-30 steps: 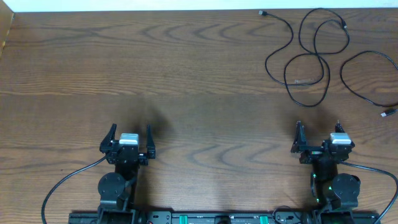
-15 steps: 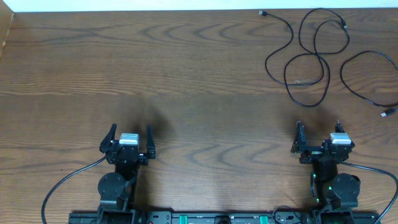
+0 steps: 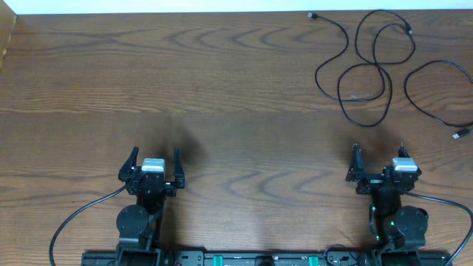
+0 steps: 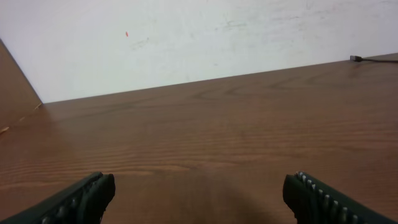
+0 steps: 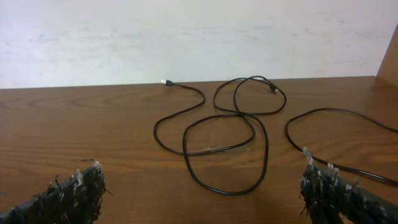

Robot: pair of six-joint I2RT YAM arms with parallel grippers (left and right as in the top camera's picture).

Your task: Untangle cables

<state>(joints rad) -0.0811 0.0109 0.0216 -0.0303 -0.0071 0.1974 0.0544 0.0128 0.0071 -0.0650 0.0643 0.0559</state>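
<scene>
Thin black cables lie at the far right of the wooden table. One looped, crossing cable has a plug end near the far edge; it also shows in the right wrist view. A second black cable curves at the right edge, ending in a small plug; in the right wrist view it runs off right. No white cable is in view. My right gripper is open and empty, just short of the loops. My left gripper is open and empty over bare wood.
The table's far edge meets a white wall. A plug tip shows at the far right of the left wrist view. The arm bases and their thick black wires sit along the near edge.
</scene>
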